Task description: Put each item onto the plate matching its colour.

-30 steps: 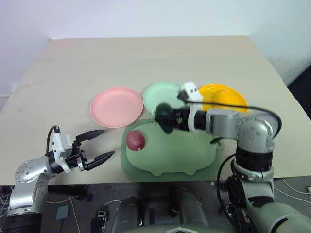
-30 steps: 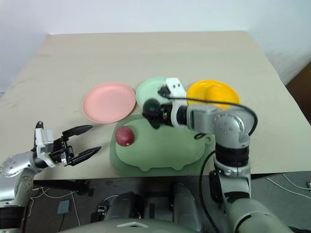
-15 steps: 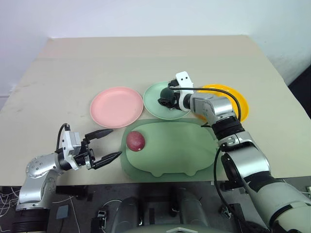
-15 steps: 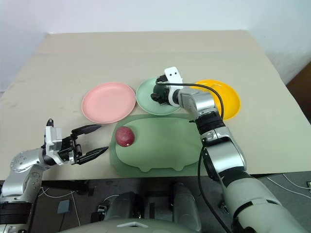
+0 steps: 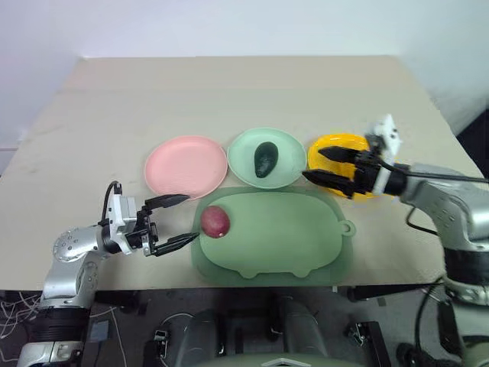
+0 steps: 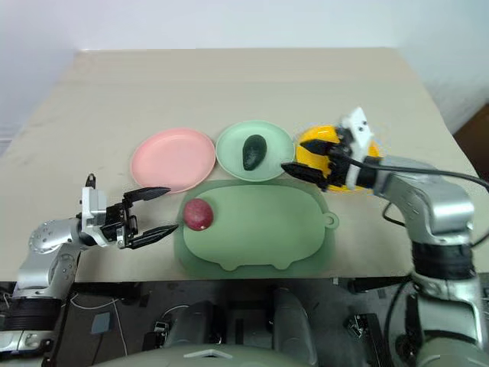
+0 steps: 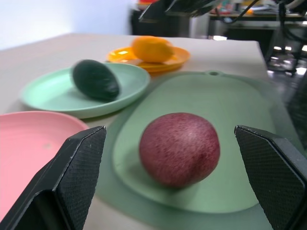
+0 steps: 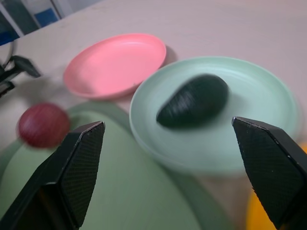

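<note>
The avocado [image 5: 265,159] now lies on the green plate [image 5: 287,170], let go by the right gripper [image 5: 330,167], which has swung away, jaws spread; mango [image 7: 152,49] plated; the red fruit [image 5: 215,222] waits on the mat [image 5: 290,245] before the empty, wide-open left gripper [image 5: 177,220].

We see the right gripper [image 5: 327,165] covering most of the yellow plate [image 5: 330,144], hiding its mango [image 7: 152,49].

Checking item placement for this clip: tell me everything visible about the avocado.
The avocado is dark green, almost black, pear-shaped, with a matte, slightly pebbled skin. It lies on its side near the middle of the mint green plate, narrow end pointing toward the dull-green mat. It looks whole and unmarked. Only the plate touches it; the right gripper is open and apart from it, over the yellow-orange plate.
</note>
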`<state>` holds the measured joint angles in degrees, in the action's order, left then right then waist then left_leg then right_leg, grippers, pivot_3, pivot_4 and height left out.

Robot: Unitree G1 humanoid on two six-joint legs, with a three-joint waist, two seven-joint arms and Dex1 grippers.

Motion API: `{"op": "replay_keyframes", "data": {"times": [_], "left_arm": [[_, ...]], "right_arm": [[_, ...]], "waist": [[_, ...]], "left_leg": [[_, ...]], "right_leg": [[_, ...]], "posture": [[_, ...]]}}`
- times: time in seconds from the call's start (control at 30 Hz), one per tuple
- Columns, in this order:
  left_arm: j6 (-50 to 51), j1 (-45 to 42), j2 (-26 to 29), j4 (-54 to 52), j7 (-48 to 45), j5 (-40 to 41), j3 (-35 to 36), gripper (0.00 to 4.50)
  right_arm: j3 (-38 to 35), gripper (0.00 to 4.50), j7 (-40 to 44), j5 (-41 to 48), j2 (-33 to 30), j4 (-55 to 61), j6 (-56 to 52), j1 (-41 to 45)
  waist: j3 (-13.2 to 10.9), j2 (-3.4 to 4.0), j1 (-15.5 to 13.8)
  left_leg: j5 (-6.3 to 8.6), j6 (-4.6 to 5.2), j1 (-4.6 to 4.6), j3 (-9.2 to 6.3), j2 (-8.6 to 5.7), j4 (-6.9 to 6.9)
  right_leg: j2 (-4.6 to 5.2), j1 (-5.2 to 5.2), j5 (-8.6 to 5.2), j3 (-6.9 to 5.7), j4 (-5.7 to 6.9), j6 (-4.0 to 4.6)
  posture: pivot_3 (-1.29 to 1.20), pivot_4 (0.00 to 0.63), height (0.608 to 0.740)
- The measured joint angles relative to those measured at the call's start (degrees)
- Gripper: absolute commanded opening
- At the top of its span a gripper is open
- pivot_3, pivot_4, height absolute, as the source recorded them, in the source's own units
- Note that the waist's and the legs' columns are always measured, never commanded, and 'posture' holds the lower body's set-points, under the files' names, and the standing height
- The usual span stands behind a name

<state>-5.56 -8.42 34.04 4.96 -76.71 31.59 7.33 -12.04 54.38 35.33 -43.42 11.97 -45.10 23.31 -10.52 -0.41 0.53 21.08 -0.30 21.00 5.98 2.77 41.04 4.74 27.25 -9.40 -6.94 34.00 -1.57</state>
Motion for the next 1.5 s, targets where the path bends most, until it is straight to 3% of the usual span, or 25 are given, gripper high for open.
{"op": "replay_keyframes", "data": {"times": [0.17,0.37,0.47,0.7,1.1,1.43,1.5], "left_arm": [[-0.27,-7.04,0.20,5.73,-5.51,-1.02,-2.42,4.50],[-1.14,-17.09,-0.68,15.37,-12.55,-3.01,-6.12,4.50],[-1.80,-21.13,-0.81,18.68,-14.58,-3.56,-8.22,4.50],[-2.60,-24.26,0.74,22.06,-15.45,-2.23,-16.01,4.50],[-8.71,-29.74,0.74,31.04,-15.53,-0.83,-28.49,4.50],[-12.95,-30.46,-1.43,37.72,-15.53,-1.04,-30.84,4.50],[-13.01,-30.50,-1.65,37.75,-15.53,-1.04,-30.83,4.12]], "right_arm": [[-8.21,4.47,10.21,0.44,-5.39,1.90,9.16,-15.36],[-14.12,4.47,19.26,-1.18,-6.66,2.77,20.40,-30.03],[-14.91,4.47,20.09,-2.03,-6.52,3.45,24.12,-33.38],[-16.82,4.47,18.00,-3.27,-4.28,3.87,30.33,-37.02],[-17.14,4.47,12.67,-2.71,-3.80,6.12,29.29,-39.13],[-17.14,4.47,9.95,-2.39,-3.63,7.59,28.29,-39.33],[-17.07,4.50,9.72,-2.40,-3.63,7.59,28.04,-39.16]], "waist": [[-0.01,-0.03,0.00],[-0.05,-0.15,-0.75],[-0.05,-0.15,-0.83],[-0.08,-0.20,-1.27],[-0.09,-0.23,-1.31],[-0.11,-0.27,-1.36],[-0.11,-0.27,-1.34]], "left_leg": [[0.00,0.00,-0.40,0.02,0.03,-0.08],[0.00,0.00,-0.60,0.05,-0.01,-0.03],[0.00,0.00,-0.65,0.05,-0.01,-0.02],[0.00,0.00,-0.64,0.03,-0.03,0.01],[0.00,0.01,-0.64,-0.01,-0.04,0.03],[0.00,0.01,-0.63,-0.03,-0.06,0.06],[0.00,0.01,-0.63,-0.03,-0.05,0.06]], "right_leg": [[-0.08,-0.22,-0.08,0.15,0.02,-0.08],[-0.07,-0.44,-0.04,0.19,0.00,-0.04],[-0.06,-0.44,-0.05,0.29,0.00,-0.06],[-0.05,-0.44,-0.03,0.29,0.02,-0.03],[-0.07,-0.46,-0.04,0.29,0.02,-0.02],[-0.05,-0.47,-0.03,0.29,0.02,-0.02],[-0.05,-0.47,-0.03,0.29,0.02,-0.02]], "posture": [[0.00,0.150,0.733],[0.00,0.150,0.733],[0.00,0.150,0.733],[0.00,0.150,0.733],[0.00,0.150,0.733],[0.00,0.150,0.733],[0.00,0.150,0.733]]}}
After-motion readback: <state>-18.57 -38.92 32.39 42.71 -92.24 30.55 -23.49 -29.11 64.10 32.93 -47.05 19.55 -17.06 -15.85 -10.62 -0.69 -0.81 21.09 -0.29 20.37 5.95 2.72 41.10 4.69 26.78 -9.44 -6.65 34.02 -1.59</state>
